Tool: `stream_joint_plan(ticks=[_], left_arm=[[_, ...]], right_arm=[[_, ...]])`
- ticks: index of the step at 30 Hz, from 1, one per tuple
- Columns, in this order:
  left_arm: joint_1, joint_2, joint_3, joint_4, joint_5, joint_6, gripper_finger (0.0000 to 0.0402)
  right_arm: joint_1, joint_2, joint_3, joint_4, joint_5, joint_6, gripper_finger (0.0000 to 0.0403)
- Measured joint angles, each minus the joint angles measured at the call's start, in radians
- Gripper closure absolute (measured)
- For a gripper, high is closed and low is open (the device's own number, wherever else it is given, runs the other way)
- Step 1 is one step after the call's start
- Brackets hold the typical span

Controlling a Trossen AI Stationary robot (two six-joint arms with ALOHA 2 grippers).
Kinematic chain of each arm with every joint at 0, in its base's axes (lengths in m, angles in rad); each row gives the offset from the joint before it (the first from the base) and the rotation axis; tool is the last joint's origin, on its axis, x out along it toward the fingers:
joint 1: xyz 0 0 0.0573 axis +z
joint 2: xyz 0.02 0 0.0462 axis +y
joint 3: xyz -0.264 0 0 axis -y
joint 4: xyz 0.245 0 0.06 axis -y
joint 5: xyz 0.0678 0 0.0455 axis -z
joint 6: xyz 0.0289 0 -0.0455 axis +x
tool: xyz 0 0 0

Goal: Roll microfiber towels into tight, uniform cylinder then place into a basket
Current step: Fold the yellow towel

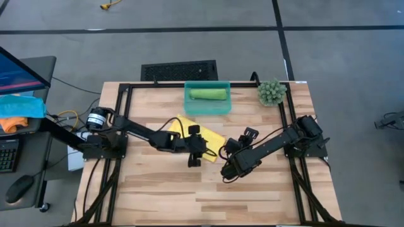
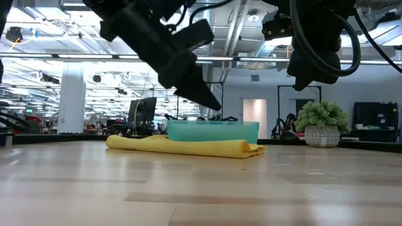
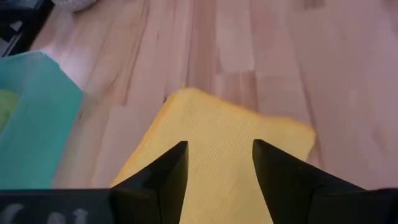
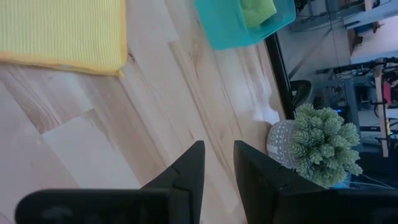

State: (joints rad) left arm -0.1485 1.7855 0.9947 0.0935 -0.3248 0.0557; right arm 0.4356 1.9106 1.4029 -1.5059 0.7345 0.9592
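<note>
The teal basket (image 1: 207, 99) at twelve o'clock holds the rolled green towel (image 1: 208, 94). The yellow towel (image 1: 211, 136) lies flat at table (image 1: 158, 189) centre under the part-open left gripper (image 1: 195, 153); the right gripper (image 1: 241, 139), narrowly open, hovers at five o'clock.

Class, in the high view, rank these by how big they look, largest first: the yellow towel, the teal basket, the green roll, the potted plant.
1. Basket.
2. Yellow towel, though the left arm hides part of it, so it may really rival the basket.
3. Plant.
4. Green roll.
</note>
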Motion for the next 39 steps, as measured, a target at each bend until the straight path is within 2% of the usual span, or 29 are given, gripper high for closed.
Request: stream_joint_plan(ticks=[8,13,17,21,28,39], left_arm=[[-0.03,0.009,0.0,0.043,-0.002,-0.049,0.0229],[-0.015,0.118,0.012,0.119,0.032,-0.035,0.0229],[-0.021,0.189,0.025,0.145,-0.033,-0.019,0.0229],[-0.021,0.211,0.028,0.154,-0.019,-0.037,0.0229],[-0.059,0.207,0.029,0.026,-0.002,-0.049,0.0229],[-0.225,0.203,0.033,-0.11,0.002,0.127,0.0229]], right_arm=[[-0.003,0.0,0.0,0.001,0.0,-0.016,0.0295],[-0.008,0.0,0.0,0.012,0.0,-0.016,0.0295],[-0.006,0.0,-0.001,0.021,0.0,-0.025,0.0295],[-0.006,0.0,-0.001,0.021,0.0,-0.027,0.0295],[-0.007,0.0,-0.001,0.023,0.0,-0.027,0.0295],[-0.006,0.0,-0.001,0.049,0.0,-0.027,0.0295]])
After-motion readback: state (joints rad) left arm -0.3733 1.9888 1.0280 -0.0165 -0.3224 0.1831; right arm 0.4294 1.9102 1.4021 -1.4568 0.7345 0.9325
